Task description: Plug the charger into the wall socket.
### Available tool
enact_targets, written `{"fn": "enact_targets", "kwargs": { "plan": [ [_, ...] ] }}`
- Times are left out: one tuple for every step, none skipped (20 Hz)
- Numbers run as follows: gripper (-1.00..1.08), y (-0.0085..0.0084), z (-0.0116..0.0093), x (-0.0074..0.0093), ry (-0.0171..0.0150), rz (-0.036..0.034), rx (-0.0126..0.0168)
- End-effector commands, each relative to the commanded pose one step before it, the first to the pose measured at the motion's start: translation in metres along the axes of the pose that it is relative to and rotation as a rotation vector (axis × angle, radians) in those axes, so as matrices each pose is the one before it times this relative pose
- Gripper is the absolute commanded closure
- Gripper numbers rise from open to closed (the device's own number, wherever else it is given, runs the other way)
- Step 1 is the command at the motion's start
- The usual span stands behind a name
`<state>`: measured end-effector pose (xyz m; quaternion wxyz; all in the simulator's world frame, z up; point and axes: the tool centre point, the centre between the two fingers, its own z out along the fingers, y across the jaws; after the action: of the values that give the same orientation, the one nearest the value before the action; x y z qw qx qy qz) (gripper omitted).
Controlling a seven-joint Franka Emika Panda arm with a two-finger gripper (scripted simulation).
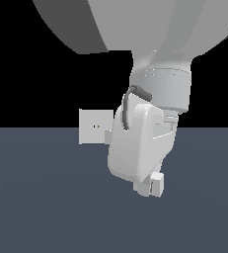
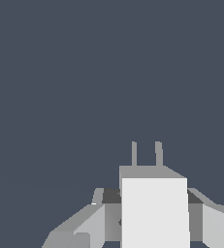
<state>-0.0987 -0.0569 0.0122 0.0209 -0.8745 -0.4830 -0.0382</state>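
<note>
The charger [image 2: 154, 213] is seen in the wrist view as a white block gripped between the two fingers [image 2: 91, 223] of the claw [image 2: 154, 220], one finger pressed against each of its sides. Its two short prongs [image 2: 146, 154] stick out from the end that faces away from the camera, over bare dark blue-grey ground. The claw is thus closed on the charger, at a narrow gap set by the block's width.

In the exterior view, the claw [image 1: 156, 185] is found at the lower end of the large white arm [image 1: 145, 143], which fills the middle of the picture; the charger itself can hardly be made out there, being possibly hidden behind the fingers. The wall socket [image 1: 95, 126] is seen standing upright on the dark tabletop [image 1: 46, 197], to the exterior view's left of the arm, with its right edge covered by the arm's body. Two tiny marks are visible near its centre. The socket is not seen in the wrist view.
</note>
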Motion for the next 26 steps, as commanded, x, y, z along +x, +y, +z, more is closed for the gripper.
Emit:
{"fn": "enact_targets", "kwargs": {
  "plan": [
    [1.08, -0.00036, -0.00064, 0.00149, 0.00033, 0.0064, -0.00076],
    [1.08, -0.00023, -0.00046, 0.0009, 0.00007, 0.00542, -0.00047],
    [1.08, -0.00029, -0.00056, 0.00112, 0.00008, 0.00656, -0.00057],
    [1.08, -0.00033, -0.00067, 0.0013, 0.00009, 0.00778, -0.00067],
    [1.08, -0.00039, -0.00077, 0.00151, 0.00011, 0.00894, -0.00077],
    [1.08, -0.00043, -0.00087, 0.0017, 0.00012, 0.01011, -0.00088],
    [1.08, -0.00048, -0.00097, 0.0019, 0.00013, 0.01126, -0.00097],
    [1.08, -0.00053, -0.00106, 0.00209, 0.00014, 0.0124, -0.00107],
    [1.08, -0.00057, -0.00116, 0.00228, 0.00016, 0.01353, -0.00117],
    [1.08, -0.00061, -0.00126, 0.00247, 0.00017, 0.01466, -0.00127],
    [1.08, -0.00066, -0.00135, 0.00267, 0.00018, 0.01575, -0.00136],
    [1.08, -0.0007, -0.00145, 0.00285, 0.00019, 0.01684, -0.00145],
    [1.08, -0.00074, -0.00154, 0.00303, 0.0002, 0.01791, -0.00155],
    [1.08, -0.00078, -0.00163, 0.00322, 0.0002, 0.01895, -0.00164],
    [1.08, -0.00082, -0.00172, 0.0034, 0.0002, 0.02, -0.00173],
    [1.08, -0.00085, -0.00181, 0.00357, 0.0002, 0.02102, -0.00182],
    [1.08, -0.00088, -0.00188, 0.00372, 0.0002, 0.02185, -0.00189],
    [1.08, -0.00088, -0.00188, 0.00373, 0.00019, 0.02187, -0.0019],
    [1.08, -0.00086, -0.00187, 0.00371, 0.00017, 0.02177, -0.00189],
    [1.08, -0.00085, -0.00186, 0.0037, 0.00016, 0.02166, -0.00189],
    [1.08, -0.00084, -0.00185, 0.00368, 0.00014, 0.02157, -0.00188],
    [1.08, -0.00083, -0.00185, 0.00367, 0.00012, 0.02148, -0.00188],
    [1.08, -0.00082, -0.00184, 0.00366, 0.00011, 0.0214, -0.00188],
    [1.08, -0.00081, -0.00183, 0.00364, 0.00009, 0.02135, -0.00189],
    [1.08, -0.0008, -0.00183, 0.00364, 0.00008, 0.02129, -0.00189],
    [1.08, -0.00079, -0.00182, 0.00363, 0.00006, 0.02124, -0.00189]
  ]
}}
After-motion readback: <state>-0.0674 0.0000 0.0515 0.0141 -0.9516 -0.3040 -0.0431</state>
